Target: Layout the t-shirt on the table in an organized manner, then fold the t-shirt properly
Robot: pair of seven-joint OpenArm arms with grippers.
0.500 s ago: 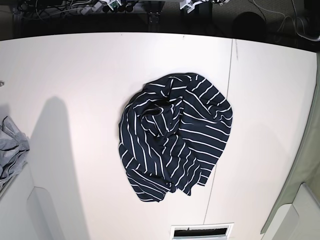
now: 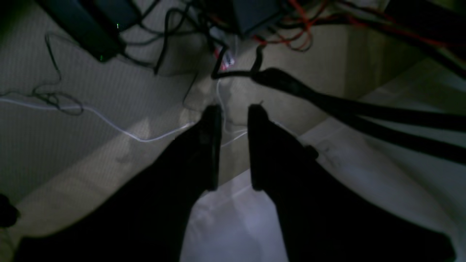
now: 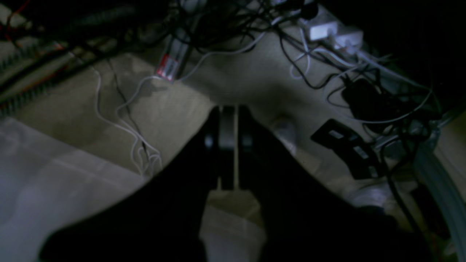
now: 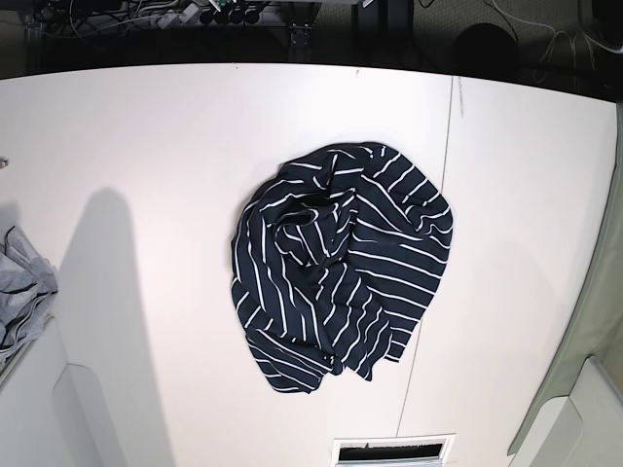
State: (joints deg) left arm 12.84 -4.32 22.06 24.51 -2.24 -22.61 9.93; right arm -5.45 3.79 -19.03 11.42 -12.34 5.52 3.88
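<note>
White table bears crumpled t-shirt; left tool parted, right tool closed, both away.

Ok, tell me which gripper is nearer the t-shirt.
Cannot tell; maybe left, since the t-shirt lies slightly toward its side. The left gripper and right gripper both hang off the table edge over floor cables, shirt out of their view.
</note>
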